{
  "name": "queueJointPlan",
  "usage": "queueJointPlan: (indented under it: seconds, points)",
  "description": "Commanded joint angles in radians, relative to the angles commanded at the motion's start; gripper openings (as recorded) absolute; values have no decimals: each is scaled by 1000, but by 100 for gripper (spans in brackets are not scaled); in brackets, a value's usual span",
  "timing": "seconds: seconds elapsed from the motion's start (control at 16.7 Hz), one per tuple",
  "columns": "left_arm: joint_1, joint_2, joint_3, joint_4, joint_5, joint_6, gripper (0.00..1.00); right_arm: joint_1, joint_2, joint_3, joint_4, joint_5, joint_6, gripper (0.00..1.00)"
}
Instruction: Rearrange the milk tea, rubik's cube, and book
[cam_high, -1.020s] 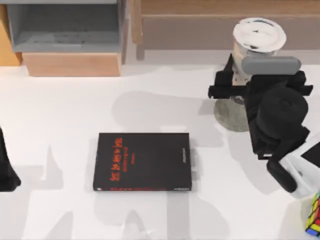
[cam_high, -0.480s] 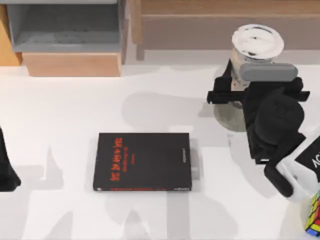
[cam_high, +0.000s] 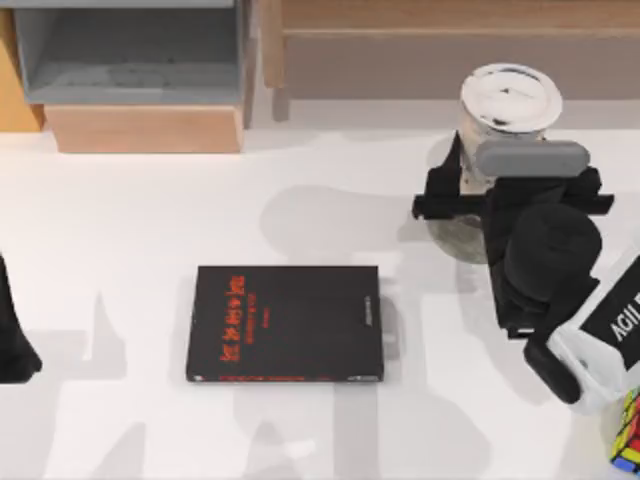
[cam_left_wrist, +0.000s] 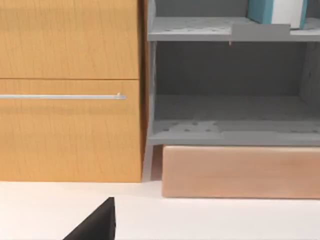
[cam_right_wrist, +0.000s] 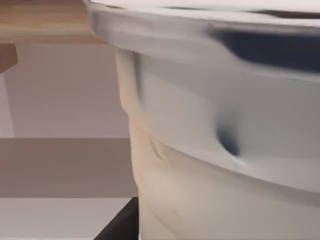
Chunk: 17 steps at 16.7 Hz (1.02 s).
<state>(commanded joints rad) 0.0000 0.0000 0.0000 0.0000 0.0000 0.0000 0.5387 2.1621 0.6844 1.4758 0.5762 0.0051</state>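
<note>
White tabletop fills most of top view, soft grey shadows across it. Upper left of frame: grey open shelf unit on pale wood base block, orange-brown wood cabinet at far left edge. Upper right: long pale wood shelf. Left wrist view: cabinet drawer fronts with thin metal handle, grey shelves beside.

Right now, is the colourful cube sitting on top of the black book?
No, the rubik's cube sits on the table at its right edge, far from the black book lying flat in the middle.
</note>
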Motion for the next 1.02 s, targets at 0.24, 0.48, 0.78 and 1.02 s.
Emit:
queueJointPlan:
  seconds: [0.24, 0.48, 0.78, 1.02]
  points:
    - [0, 0, 0, 0, 0, 0, 100, 0, 0, 0, 0, 0, 0, 30]
    - [0, 0, 0, 0, 0, 0, 100, 0, 0, 0, 0, 0, 0, 60]
    - [0, 0, 0, 0, 0, 0, 100, 0, 0, 0, 0, 0, 0, 98]
    - [0, 0, 0, 0, 0, 0, 100, 0, 0, 0, 0, 0, 0, 100]
